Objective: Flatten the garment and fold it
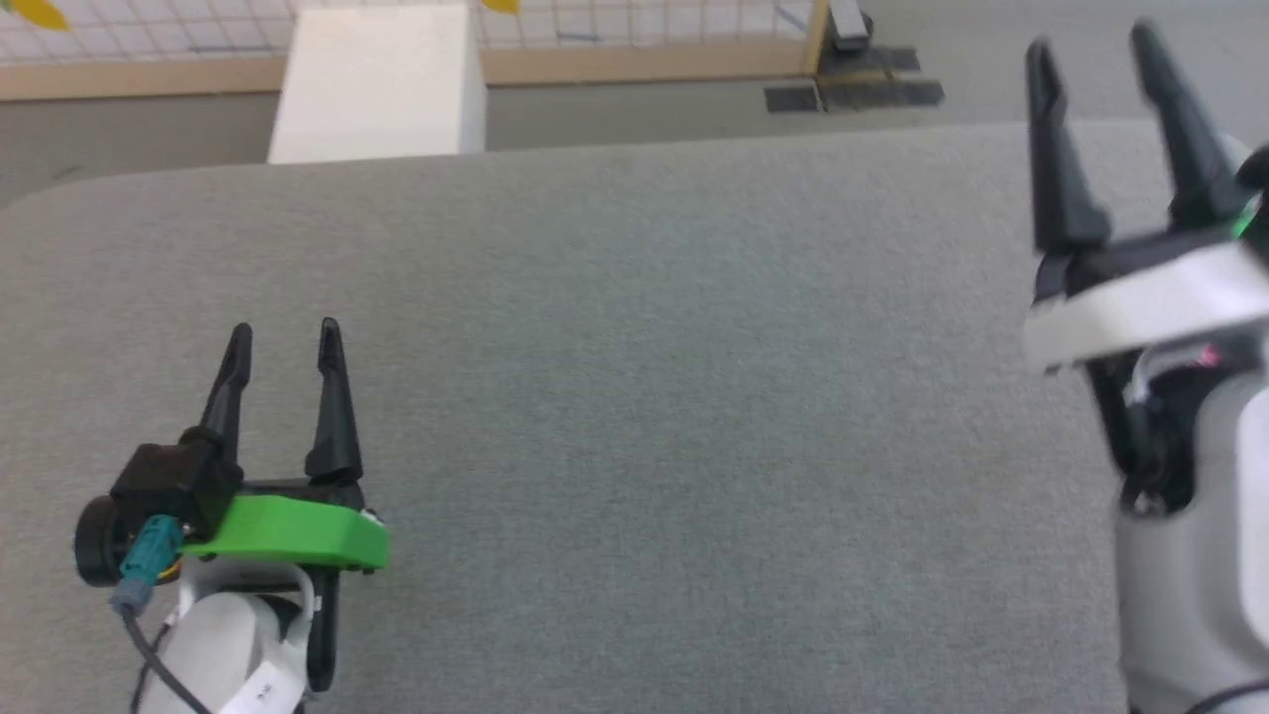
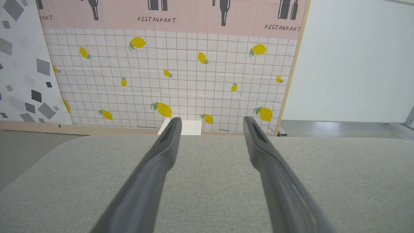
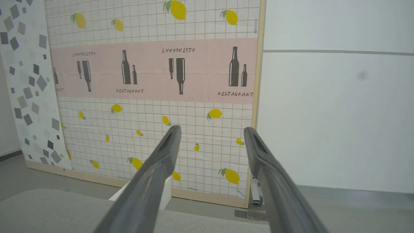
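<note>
At grey table (image 1: 634, 397), left end effector (image 1: 286, 327) and right end effector (image 1: 1091, 40) gape.

Grey table (image 1: 644, 397); lemon-print grid wall panel (image 2: 168, 81)

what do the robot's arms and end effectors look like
Each end effector has two long tapering black fingers. The left end effector sits on a bright green bracket with a teal connector and thin black cable. The right end effector has a white collar and pale grey forearm.
</note>
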